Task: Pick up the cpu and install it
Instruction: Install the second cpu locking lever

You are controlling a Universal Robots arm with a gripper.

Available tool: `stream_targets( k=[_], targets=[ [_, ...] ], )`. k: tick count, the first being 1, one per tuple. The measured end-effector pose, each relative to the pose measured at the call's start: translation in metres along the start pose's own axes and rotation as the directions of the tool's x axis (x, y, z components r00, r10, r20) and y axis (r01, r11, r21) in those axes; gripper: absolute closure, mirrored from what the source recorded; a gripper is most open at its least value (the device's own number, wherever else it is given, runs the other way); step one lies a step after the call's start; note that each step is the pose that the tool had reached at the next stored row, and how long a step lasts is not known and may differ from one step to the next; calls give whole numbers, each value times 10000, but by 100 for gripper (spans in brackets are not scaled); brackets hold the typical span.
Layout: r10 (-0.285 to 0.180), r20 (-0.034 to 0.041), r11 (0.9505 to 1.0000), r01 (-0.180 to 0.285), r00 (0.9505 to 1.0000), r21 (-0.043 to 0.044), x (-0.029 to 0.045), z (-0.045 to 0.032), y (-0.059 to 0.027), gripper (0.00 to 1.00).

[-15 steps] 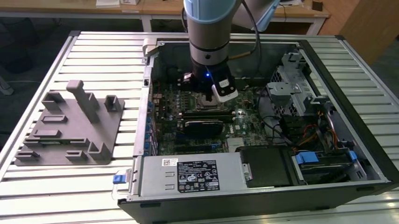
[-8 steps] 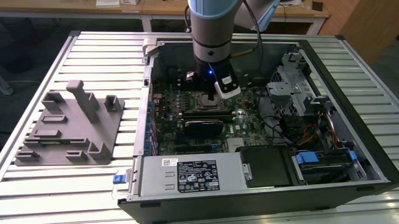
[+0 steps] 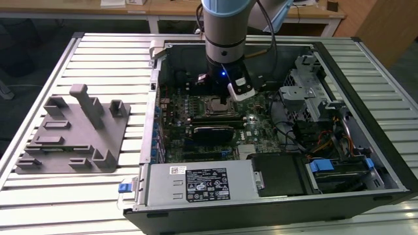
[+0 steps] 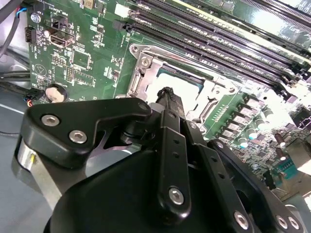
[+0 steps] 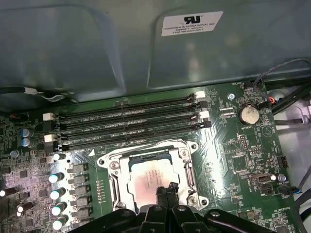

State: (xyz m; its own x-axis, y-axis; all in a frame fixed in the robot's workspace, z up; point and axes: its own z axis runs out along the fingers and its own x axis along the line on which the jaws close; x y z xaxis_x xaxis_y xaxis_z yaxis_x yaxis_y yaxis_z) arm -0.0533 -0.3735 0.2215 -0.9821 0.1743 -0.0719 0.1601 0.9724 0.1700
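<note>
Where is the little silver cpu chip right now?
The cpu sits inside the metal socket frame on the green motherboard, just below the black memory slots in the first wrist view, with the gripper right at its edge.

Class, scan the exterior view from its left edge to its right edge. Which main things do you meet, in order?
Grey plastic tray → motherboard → socket frame with the gripper over it → drive cage → right wall of the computer case.
</note>
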Motion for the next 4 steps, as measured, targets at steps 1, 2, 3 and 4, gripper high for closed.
stream_targets(
  k=[1,2,3,4],
  targets=[
    [-1,0,10000,1,10000,1,-2,0,0,89],
    [-1,0,10000,1,10000,1,-3,0,0,89],
    [-1,0,10000,1,10000,0,-3,0,1,89],
    [-1,0,10000,1,10000,1,-3,0,1,89]
  ],
)
